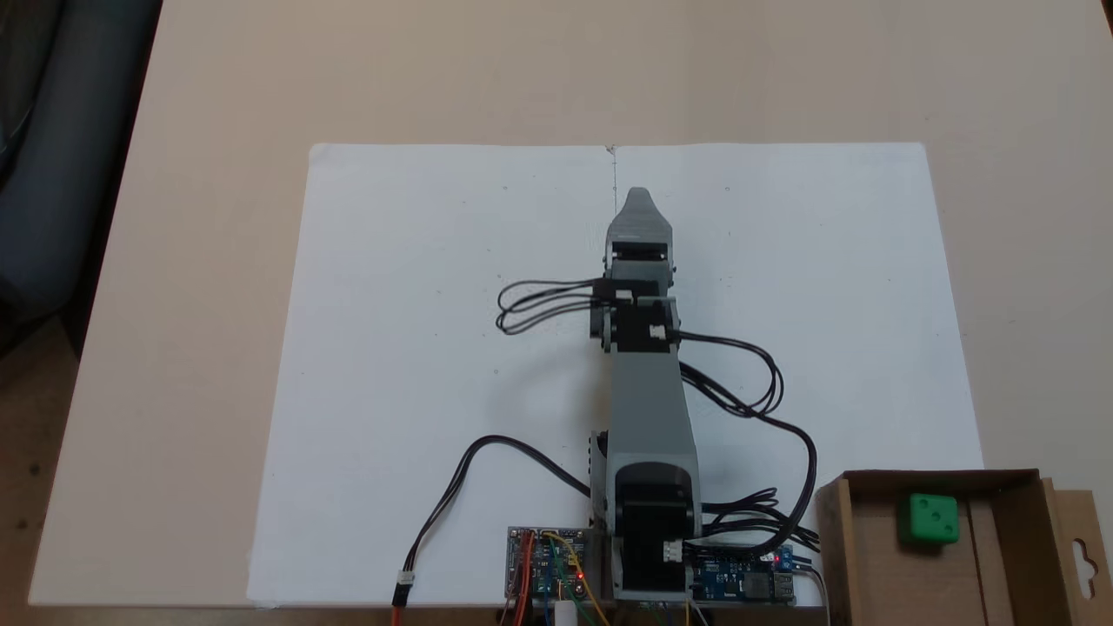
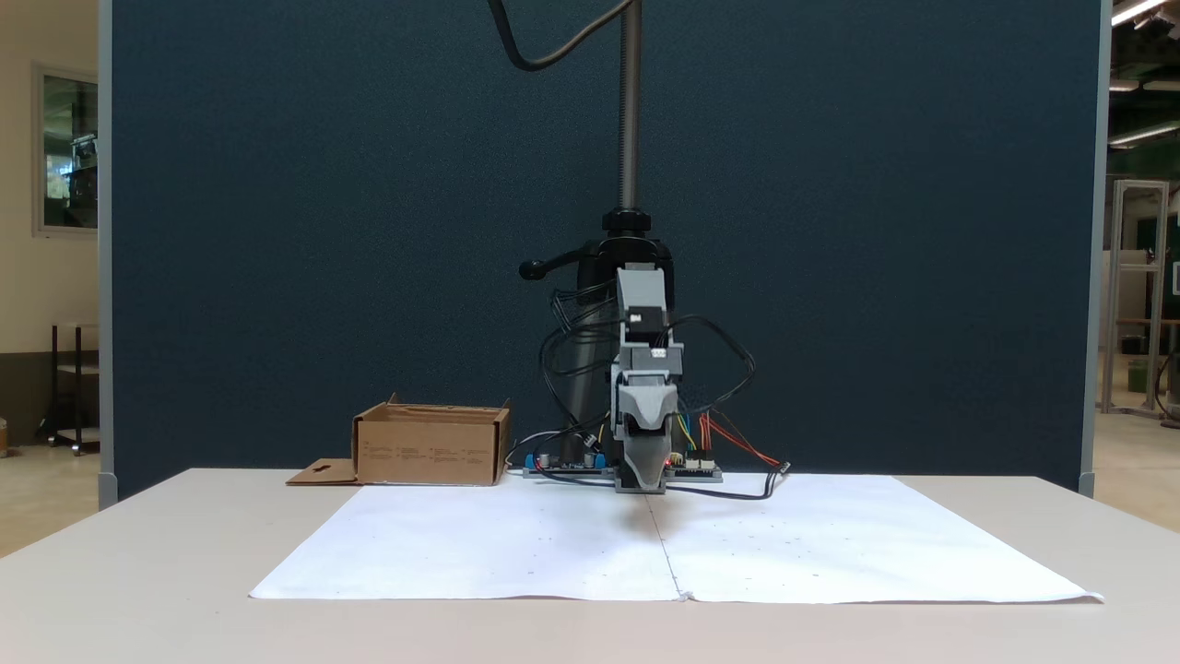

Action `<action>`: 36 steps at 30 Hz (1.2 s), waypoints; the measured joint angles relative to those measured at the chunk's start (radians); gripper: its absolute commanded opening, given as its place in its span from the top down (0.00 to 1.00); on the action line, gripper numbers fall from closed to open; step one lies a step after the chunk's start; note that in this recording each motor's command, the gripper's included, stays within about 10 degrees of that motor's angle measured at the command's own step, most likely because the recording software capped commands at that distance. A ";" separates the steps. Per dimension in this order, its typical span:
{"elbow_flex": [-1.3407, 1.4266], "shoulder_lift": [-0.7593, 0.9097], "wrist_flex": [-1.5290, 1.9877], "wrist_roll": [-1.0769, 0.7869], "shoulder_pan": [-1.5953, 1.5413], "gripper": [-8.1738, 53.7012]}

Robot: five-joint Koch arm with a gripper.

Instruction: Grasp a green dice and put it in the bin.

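Observation:
The green dice (image 1: pixel 933 519) lies inside the brown cardboard bin (image 1: pixel 1009 565) at the lower right of a fixed view, close to the bin's far wall. In another fixed view the bin (image 2: pixel 431 449) stands at the left behind the paper, and its walls hide the dice. My gripper (image 1: pixel 637 196) points away from the arm's base over the middle of the white paper, far from the bin. Its tip (image 2: pixel 643 484) hangs just above the paper. The jaws are partly open with nothing between them.
A large white paper sheet (image 1: pixel 417 348) covers the table's middle. Circuit boards (image 1: pixel 548 565) and black cables (image 1: pixel 765 400) sit around the arm's base. A dark camera pole (image 2: pixel 630 111) and a blue partition (image 2: pixel 277 231) stand behind the arm. The bin's flap (image 1: pixel 1083 548) has a hang-hole.

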 measured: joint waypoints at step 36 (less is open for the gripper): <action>0.479 0.172 -1.150 -0.009 0.000 0.15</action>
